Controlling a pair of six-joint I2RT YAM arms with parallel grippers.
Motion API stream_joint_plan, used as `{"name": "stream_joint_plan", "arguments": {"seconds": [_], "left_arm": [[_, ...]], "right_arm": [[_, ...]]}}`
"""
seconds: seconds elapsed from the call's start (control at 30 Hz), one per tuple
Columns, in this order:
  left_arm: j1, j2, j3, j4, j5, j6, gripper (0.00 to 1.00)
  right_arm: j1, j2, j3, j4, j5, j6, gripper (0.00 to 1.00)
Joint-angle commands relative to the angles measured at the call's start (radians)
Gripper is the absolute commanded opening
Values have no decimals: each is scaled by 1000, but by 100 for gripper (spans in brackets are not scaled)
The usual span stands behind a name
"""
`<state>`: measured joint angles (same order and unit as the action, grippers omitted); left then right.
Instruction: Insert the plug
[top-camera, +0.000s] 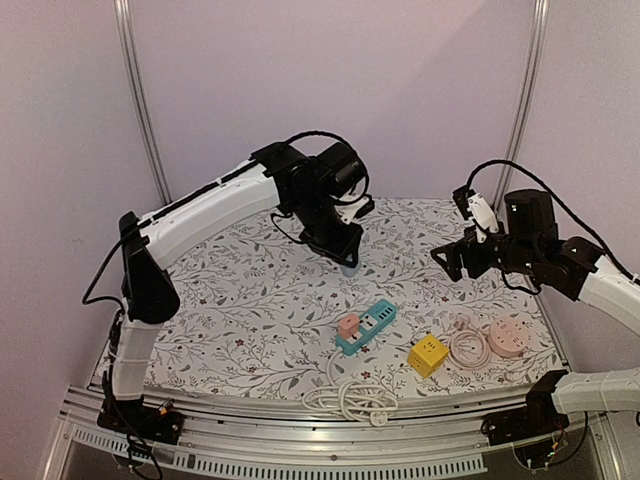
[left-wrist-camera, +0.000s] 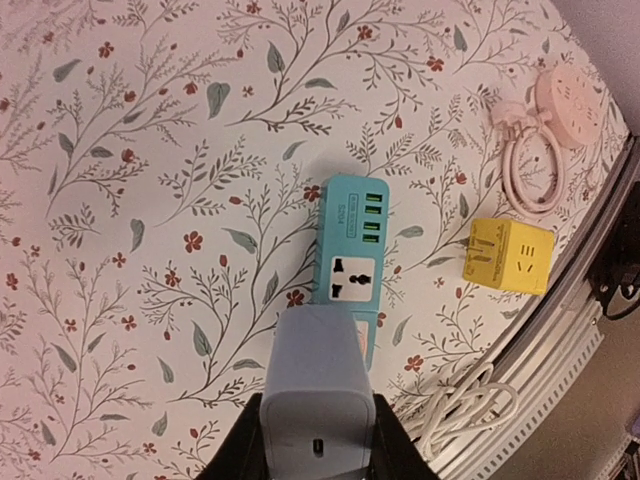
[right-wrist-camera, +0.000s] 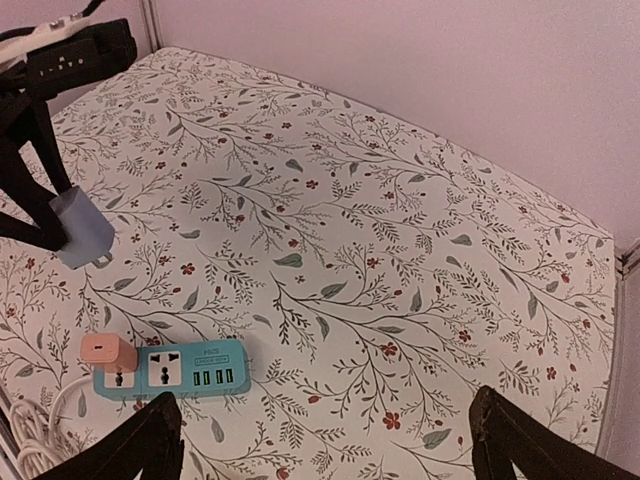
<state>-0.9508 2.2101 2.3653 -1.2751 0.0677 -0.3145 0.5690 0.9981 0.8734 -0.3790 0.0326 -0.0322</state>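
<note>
I saw the pale blue-grey boxy plastic plug (left-wrist-camera: 318, 370) at the bottom centre of the left wrist view, clenched between the left gripper's (left-wrist-camera: 318, 445) black fingers. Directly above it in that frame lay the smooth teal rectangular power strip (left-wrist-camera: 352, 250), with a small pink plug (right-wrist-camera: 108, 352) seated at one end. A white cord (top-camera: 350, 400) lay bundled near the top view's lower edge. To the right in the left wrist view sat a yellow cube adapter (left-wrist-camera: 510, 255) and a round pink socket hub (left-wrist-camera: 565, 105). The right gripper (right-wrist-camera: 322, 420) was released, empty, over the leaf-printed tablecloth (right-wrist-camera: 400, 220). The walls (top-camera: 400, 80) were pale lilac.

tool (left-wrist-camera: 318, 445) gripping blue plug (left-wrist-camera: 315, 360), teal strip (left-wrist-camera: 352, 235) beyond
</note>
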Motion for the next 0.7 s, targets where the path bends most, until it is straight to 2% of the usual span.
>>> {"name": "stream_joint_plan", "arguments": {"seconds": [0.0, 0.27, 0.4, 0.67], "left_arm": [[-8, 63, 47, -40, 36, 25, 0], [-38, 141, 63, -18, 22, 80, 0], [-57, 156, 60, 15, -36, 114, 0], [-75, 191, 53, 45, -40, 180, 0]], "right_arm": [[-3, 20, 39, -68, 48, 28, 99], [-4, 60, 88, -106, 50, 14, 99], [-4, 51, 73, -117, 51, 19, 99], [-3, 12, 42, -126, 53, 51, 99]]}}
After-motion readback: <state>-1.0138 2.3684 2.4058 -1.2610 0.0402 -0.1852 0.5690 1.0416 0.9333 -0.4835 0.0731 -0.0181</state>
